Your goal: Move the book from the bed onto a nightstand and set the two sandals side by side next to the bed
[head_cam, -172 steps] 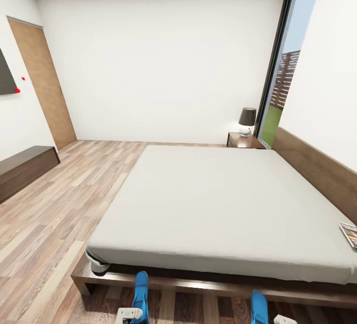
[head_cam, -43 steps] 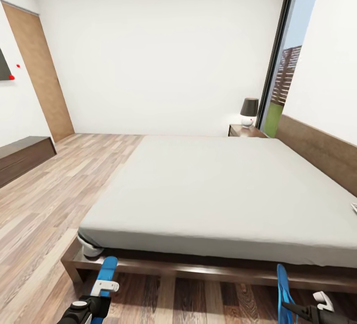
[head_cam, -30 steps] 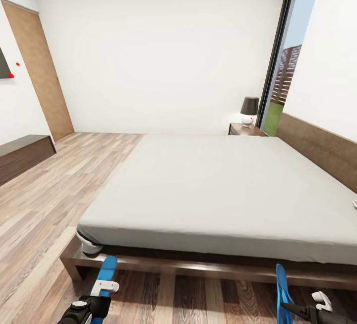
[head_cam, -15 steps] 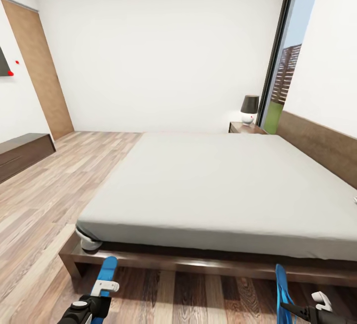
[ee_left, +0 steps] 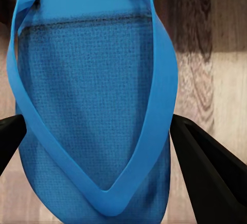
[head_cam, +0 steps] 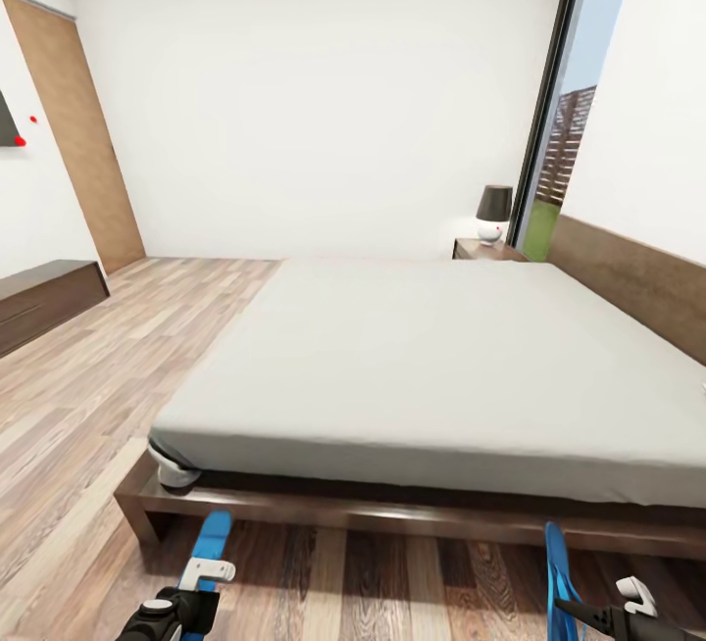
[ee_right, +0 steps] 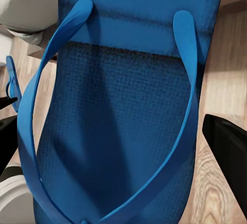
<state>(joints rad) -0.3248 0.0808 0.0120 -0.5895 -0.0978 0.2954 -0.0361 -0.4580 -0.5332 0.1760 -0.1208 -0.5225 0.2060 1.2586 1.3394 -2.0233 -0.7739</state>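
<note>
No readable writing seen. Left gripper (head_cam: 196,590) clamped on one blue sandal (ee_left: 92,106); right gripper (head_cam: 588,612) clamped on other sandal (ee_right: 123,111). Both off the floor beside bed (head_cam: 431,357) foot edge.

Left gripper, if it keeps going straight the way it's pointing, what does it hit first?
Probably the bed frame: the left gripper, holding a sandal, points at its near side rail. Depth is unclear.

Two bright blue sandals hang above the wood floor just in front of the bed (head_cam: 431,367) (a low dark-framed platform with an off-white mattress). The left sandal (head_cam: 209,548) is clamped in the left gripper (head_cam: 196,587), the right sandal (head_cam: 559,587) in the right gripper (head_cam: 598,612). A nightstand (head_cam: 487,250) stands beside the bed's far corner.
</note>
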